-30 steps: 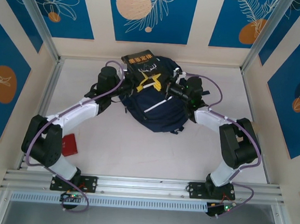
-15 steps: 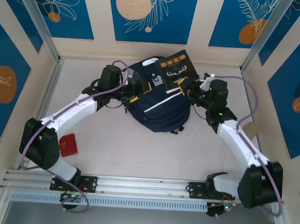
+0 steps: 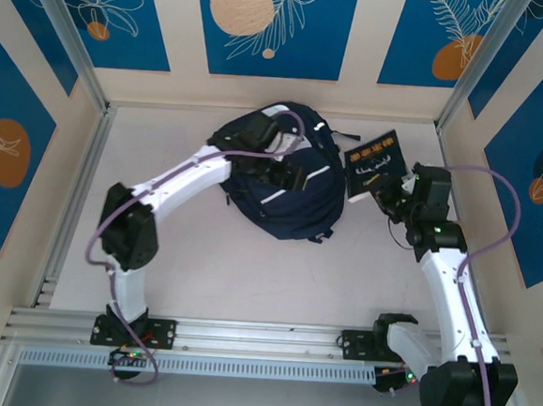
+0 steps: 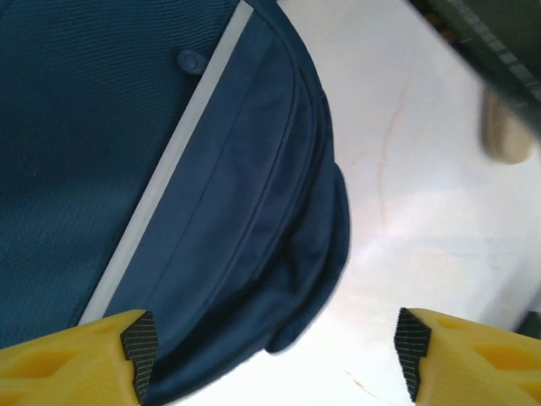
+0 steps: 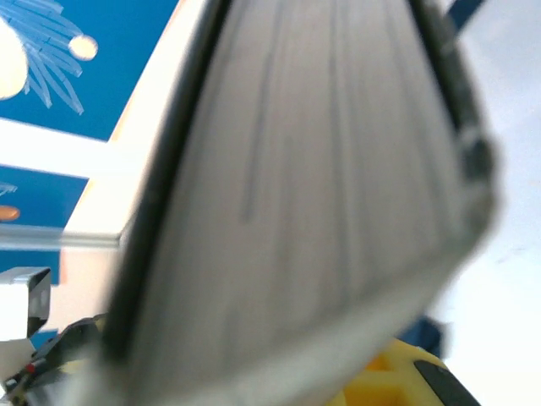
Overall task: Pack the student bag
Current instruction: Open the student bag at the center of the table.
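From above, you see the student bag (image 3: pixel 294 210) lying at the far middle of the worktop (image 3: pixel 248 267). Your left gripper (image 3: pixel 288 176) is over it, and your right gripper (image 3: pixel 392 186) is clamped on a dark book (image 3: pixel 374 159) just right of the bag. In your left wrist view, the yellow fingers (image 4: pixel 93 355) stand wide apart with nothing held, above the bag's white stripe (image 4: pixel 169 186). In your right wrist view, the book's page edge (image 5: pixel 313 186) sits close against the lens.

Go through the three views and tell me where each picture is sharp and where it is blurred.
Top external: evenly lit and mostly sharp, but the moving left arm is blurred, with only a soft shadow under the backpack. Left wrist: the backpack's weave and pale stripe are crisp, but the upper right corner is smeared. Right wrist: the book sits too close to the lens, so its page edges are badly out of focus.
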Action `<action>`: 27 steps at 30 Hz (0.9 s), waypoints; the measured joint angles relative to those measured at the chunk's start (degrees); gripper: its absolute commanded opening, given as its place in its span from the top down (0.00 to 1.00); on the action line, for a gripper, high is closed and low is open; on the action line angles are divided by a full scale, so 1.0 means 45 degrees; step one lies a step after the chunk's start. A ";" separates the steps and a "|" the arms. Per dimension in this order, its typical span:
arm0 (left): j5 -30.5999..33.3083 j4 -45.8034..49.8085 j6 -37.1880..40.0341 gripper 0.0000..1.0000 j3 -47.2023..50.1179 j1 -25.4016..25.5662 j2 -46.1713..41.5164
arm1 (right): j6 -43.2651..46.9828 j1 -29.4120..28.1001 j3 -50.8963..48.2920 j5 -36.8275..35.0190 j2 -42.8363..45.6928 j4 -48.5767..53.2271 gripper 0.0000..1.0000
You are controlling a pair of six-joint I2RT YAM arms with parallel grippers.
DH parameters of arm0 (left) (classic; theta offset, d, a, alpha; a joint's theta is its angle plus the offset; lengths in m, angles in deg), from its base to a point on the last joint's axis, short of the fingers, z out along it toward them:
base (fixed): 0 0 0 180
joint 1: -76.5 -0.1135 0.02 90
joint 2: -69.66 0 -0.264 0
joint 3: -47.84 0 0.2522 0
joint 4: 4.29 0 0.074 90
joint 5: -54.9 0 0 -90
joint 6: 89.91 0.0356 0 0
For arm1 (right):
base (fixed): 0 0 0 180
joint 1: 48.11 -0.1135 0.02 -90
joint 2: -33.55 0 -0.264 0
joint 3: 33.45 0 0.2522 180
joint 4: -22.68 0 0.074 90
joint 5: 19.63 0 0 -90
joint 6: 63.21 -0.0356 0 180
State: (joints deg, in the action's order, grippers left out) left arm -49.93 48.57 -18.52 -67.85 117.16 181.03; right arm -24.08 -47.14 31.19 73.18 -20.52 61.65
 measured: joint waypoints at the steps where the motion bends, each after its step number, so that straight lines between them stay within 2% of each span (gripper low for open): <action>1: 0.0393 0.0223 0.0267 0.31 -0.0393 0.0267 0.0432 | 0.0034 0.0291 -0.0005 -0.0005 0.0121 0.0204 0.91; 5: 0.2103 0.1243 0.1141 0.34 -0.2016 0.1253 0.2191 | 0.0151 0.1341 -0.0170 0.0185 0.0374 0.0578 0.91; 9: 0.3517 0.1880 0.1831 0.36 -0.3298 0.1855 0.3434 | 0.0272 0.1826 -0.0364 0.0665 0.0379 0.0797 0.91; 12: 0.4357 0.2050 0.2127 0.43 -0.3818 0.2059 0.3934 | 0.0316 0.2059 -0.0486 0.0981 0.0389 0.0899 0.91; 15: 0.4998 0.2098 0.2331 0.46 -0.4158 0.2079 0.4289 | 0.0321 0.2210 -0.0554 0.1229 0.0393 0.0933 0.91; 23: 0.5746 0.2186 0.2662 0.46 -0.4498 0.2079 0.5149 | 0.0316 0.2268 -0.0641 0.1569 0.0398 0.0918 0.91; 25: 0.5795 0.2186 0.2754 0.50 -0.4551 0.2079 0.5309 | 0.0316 0.2268 -0.0646 0.1598 0.0398 0.0918 0.90; 27: 0.6003 0.2191 0.2919 0.62 -0.4551 0.2079 0.5387 | 0.0316 0.2268 -0.0646 0.1637 0.0398 0.0913 0.91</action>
State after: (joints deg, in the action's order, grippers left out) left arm -22.92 58.42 -5.38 -88.33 126.52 205.27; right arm -22.66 -36.93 28.28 80.55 -18.73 65.76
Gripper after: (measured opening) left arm 0.466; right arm 0.181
